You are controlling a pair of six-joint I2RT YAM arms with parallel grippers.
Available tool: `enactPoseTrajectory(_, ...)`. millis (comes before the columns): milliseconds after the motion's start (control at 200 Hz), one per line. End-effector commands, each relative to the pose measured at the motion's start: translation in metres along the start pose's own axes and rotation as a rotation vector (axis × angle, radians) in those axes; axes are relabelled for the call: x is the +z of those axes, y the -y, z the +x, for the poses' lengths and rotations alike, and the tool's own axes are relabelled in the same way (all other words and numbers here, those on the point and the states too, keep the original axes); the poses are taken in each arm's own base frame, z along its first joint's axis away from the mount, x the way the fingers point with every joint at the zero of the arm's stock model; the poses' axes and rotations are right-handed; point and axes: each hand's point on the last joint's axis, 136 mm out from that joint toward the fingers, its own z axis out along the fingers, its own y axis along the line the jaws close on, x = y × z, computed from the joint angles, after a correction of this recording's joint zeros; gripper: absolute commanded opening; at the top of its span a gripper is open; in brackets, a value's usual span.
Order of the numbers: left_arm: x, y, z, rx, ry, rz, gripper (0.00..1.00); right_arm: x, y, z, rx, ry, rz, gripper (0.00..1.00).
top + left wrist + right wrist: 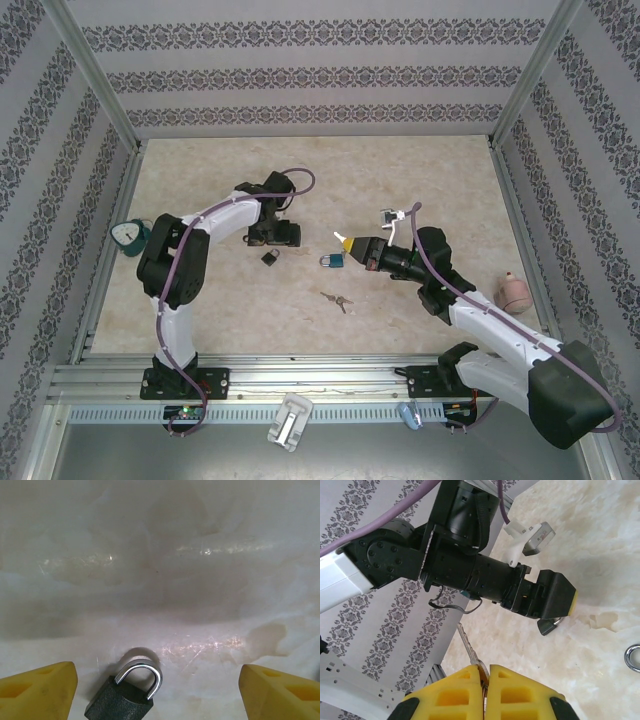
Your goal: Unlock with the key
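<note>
Key (467, 646): silver, slim blade jutting from the clamped right gripper (485, 672).
Padlock (120, 705): black body, silver shackle, lying between the spread left gripper (159, 680) fingers.

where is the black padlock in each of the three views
Top external: black padlock mid-table, just below the left gripper.
Left wrist: it sits at the bottom edge, left of centre, between the open yellow jaws.
Right wrist: it lies right of centre, under the left gripper.
Shared landmark: the left gripper.
</note>
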Motion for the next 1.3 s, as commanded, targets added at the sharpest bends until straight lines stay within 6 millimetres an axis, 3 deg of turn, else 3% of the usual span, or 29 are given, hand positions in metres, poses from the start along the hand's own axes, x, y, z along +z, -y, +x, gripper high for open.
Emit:
enactPoseTrajectory(0,0.003,-0.007,0.013,0.018,-0.061,-0.022,0.81,-0.004,-0.001,-0.005,-0.022,0.034,-0.004,0.00)
enactPoseTrajectory(305,0.012,-0.010,0.038,0.002,-0.100,0.003,0.77,0.000,-0.002,-0.007,-0.019,0.034,-0.010,0.00)
enactPoseTrajectory(380,0.013,-0.007,0.042,-0.002,-0.111,0.019,0.72,0.000,-0.002,-0.008,-0.019,0.034,-0.011,0.00)
enactPoseTrajectory(575,0.010,0.003,0.047,0.021,-0.117,0.028,0.64,-0.001,0.000,-0.006,-0.017,0.036,-0.005,0.00)
enactPoseTrajectory(784,0.012,-0.003,0.048,0.025,-0.110,-0.055,0.56,0.000,0.003,-0.005,-0.009,0.035,-0.002,0.00)
enactPoseTrajectory(1039,0.022,-0.007,0.047,-0.008,-0.116,-0.126,0.56,-0.001,0.005,-0.004,-0.009,0.040,0.002,0.00)
enactPoseTrajectory(1299,0.032,-0.003,0.052,-0.027,-0.135,-0.158,0.37,-0.003,0.007,-0.005,-0.010,0.047,0.007,0.00)
